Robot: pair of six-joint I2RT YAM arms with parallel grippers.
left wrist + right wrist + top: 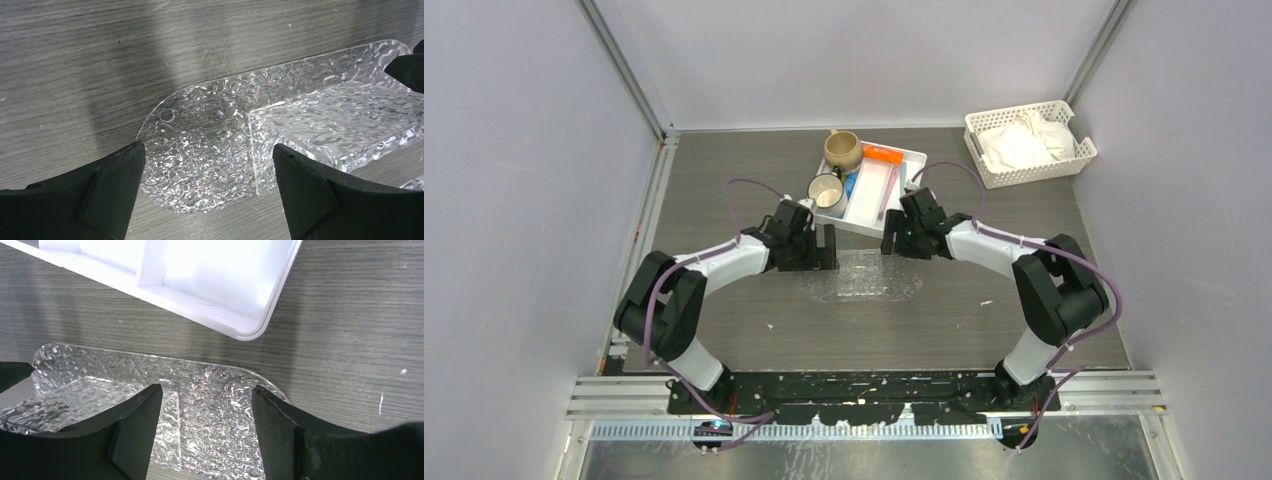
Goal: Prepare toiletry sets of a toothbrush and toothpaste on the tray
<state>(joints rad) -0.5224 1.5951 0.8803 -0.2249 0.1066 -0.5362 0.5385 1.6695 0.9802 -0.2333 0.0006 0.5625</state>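
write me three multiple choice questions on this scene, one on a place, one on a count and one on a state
1. Where on the table is the white slotted basket?
A. at the far right corner
B. between the arm bases
C. under the left arm

2. How many mugs stand in the white compartmented tray?
A. one
B. two
C. four

3. What state are the left pincer and right pincer in?
A. both open, gripping nothing
B. both shut on tubes
C. left shut on a toothbrush

Answers:
1 A, the top view shows the basket at the far right.
2 B, a tan mug and a white mug stand there.
3 A, each wrist view shows fingers set apart above the clear tray.
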